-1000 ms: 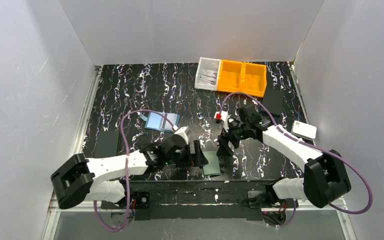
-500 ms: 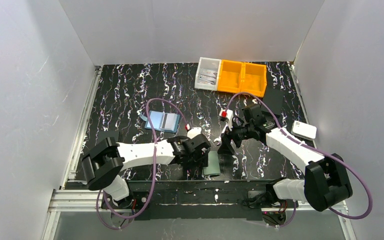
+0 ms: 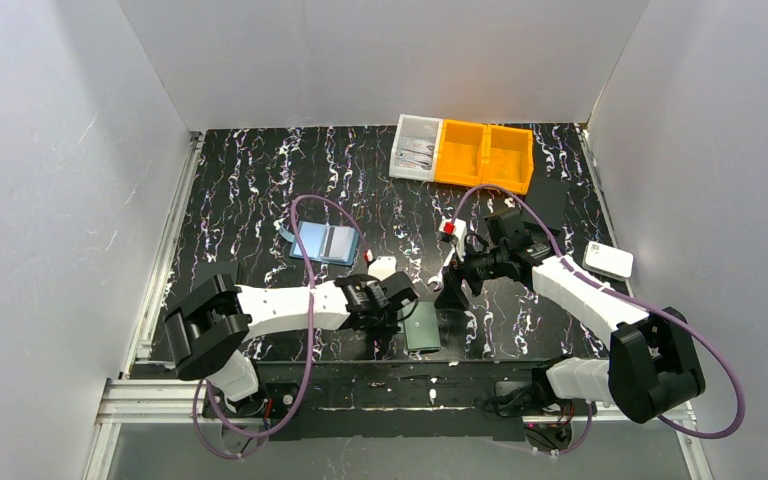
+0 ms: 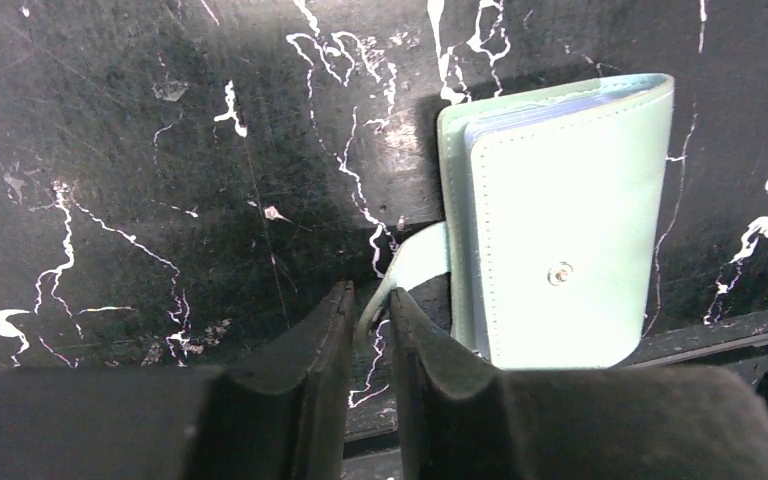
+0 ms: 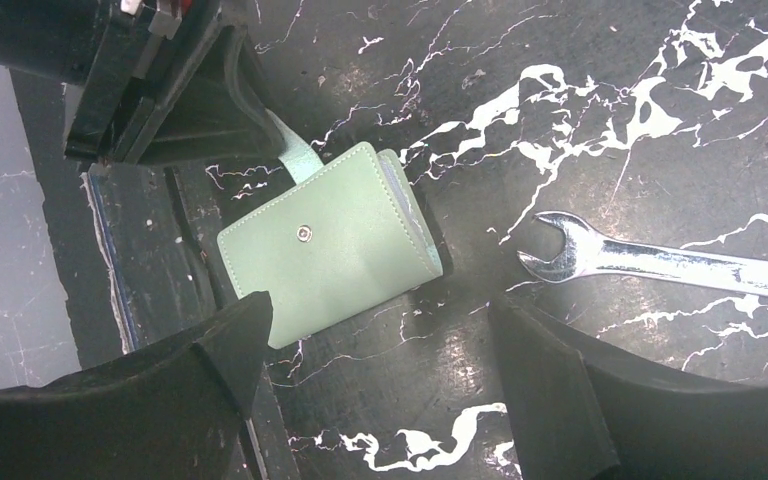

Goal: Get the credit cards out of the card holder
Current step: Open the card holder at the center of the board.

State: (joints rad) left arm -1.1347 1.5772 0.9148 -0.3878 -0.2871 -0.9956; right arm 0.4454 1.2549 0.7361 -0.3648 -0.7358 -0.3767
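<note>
Left hand (image 4: pixel 370 296) has closed onto the tab (image 4: pixel 415 262) of one card holder (image 4: pixel 560 200).

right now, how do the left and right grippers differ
The left gripper is pinched nearly shut on the snap tab of the card holder. The right gripper stands wide open, holding nothing. The left sits beside the holder, while the right points down at it. Both are black.

The left arm (image 3: pixel 280 305) and right arm (image 3: pixel 580 285) have white shell links between chunky black joint housings. A purple cable (image 3: pixel 308 355) loops along each. The left gripper (image 4: pixel 370 295) and right gripper (image 5: pixel 378 310) have matte black wedge fingers.
</note>
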